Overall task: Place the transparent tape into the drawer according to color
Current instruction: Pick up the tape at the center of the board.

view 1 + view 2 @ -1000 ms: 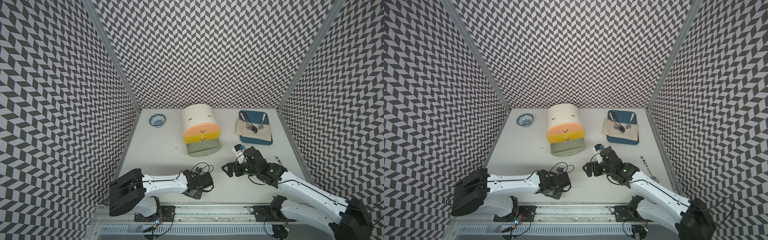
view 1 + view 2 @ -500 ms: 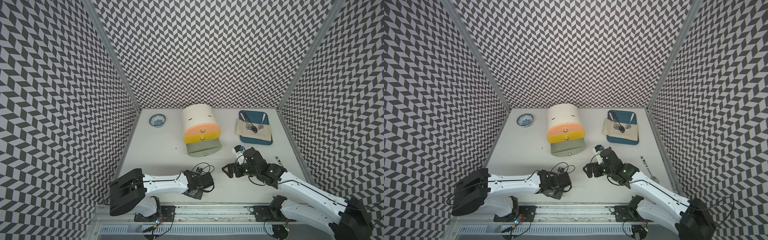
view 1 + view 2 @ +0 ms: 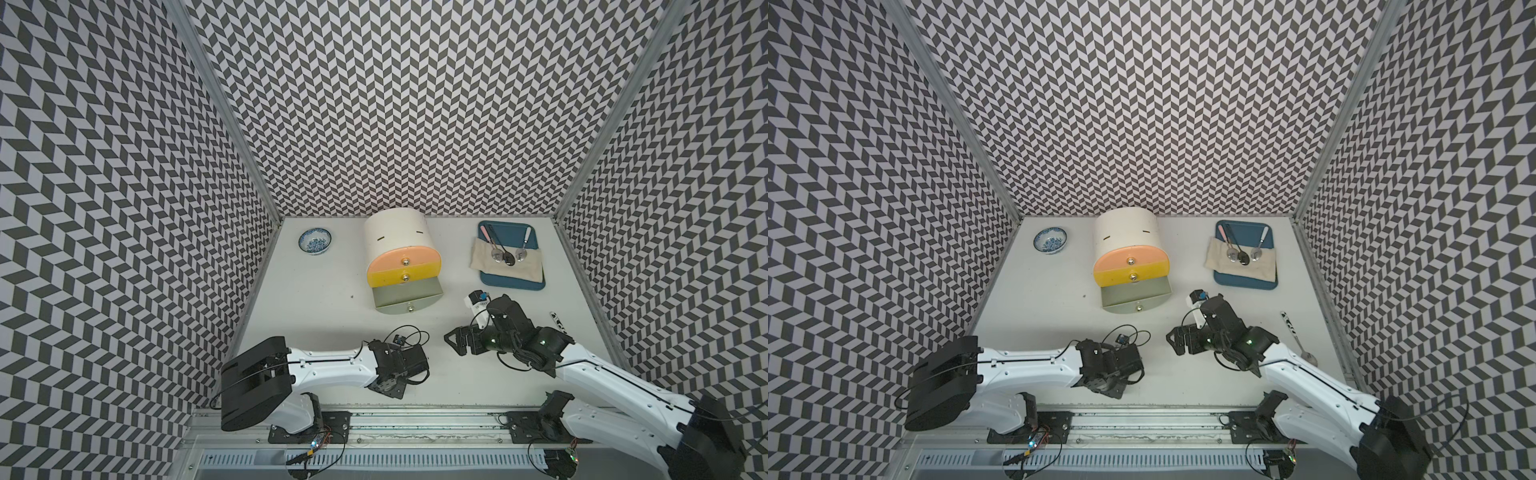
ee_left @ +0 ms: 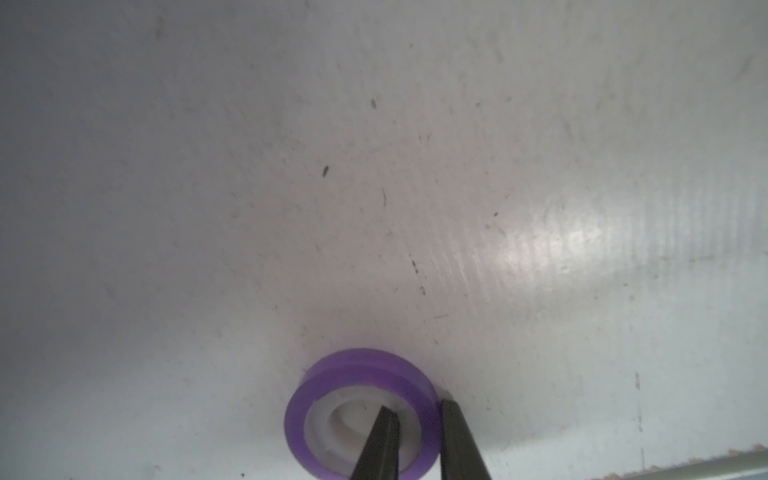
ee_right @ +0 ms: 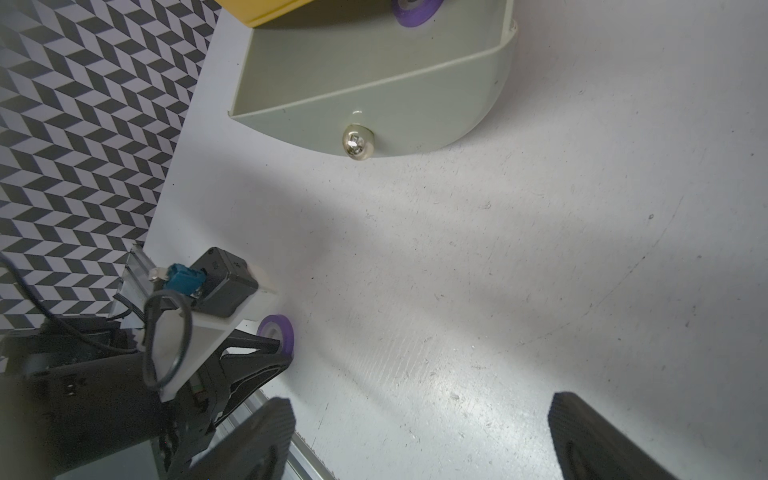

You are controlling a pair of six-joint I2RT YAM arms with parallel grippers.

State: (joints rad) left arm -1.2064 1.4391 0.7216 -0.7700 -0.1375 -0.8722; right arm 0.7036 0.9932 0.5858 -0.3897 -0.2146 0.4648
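A purple transparent tape (image 4: 361, 415) with a white core lies flat on the white table near the front edge. My left gripper (image 4: 415, 407) is shut on its wall, one finger (image 4: 382, 444) in the core hole and one outside. The right wrist view shows this same ring (image 5: 276, 332) under the left gripper. In both top views the left gripper (image 3: 417, 361) hides it. The lowest, grey-green drawer (image 3: 409, 297) of the white cabinet (image 3: 395, 232) is pulled out, and another purple tape (image 5: 415, 10) lies inside it. My right gripper (image 3: 455, 338) hovers open and empty to the right.
The peach (image 3: 401, 259) and yellow (image 3: 401, 276) drawers are pushed in. A blue-and-white bowl (image 3: 315, 241) sits at the back left. A blue tray (image 3: 507, 235) with a cloth and spoons is at the back right. A loose spoon (image 3: 1296, 336) lies near the right wall.
The left gripper has closed the last bit onto the purple tape. Both arms stay almost where they were.
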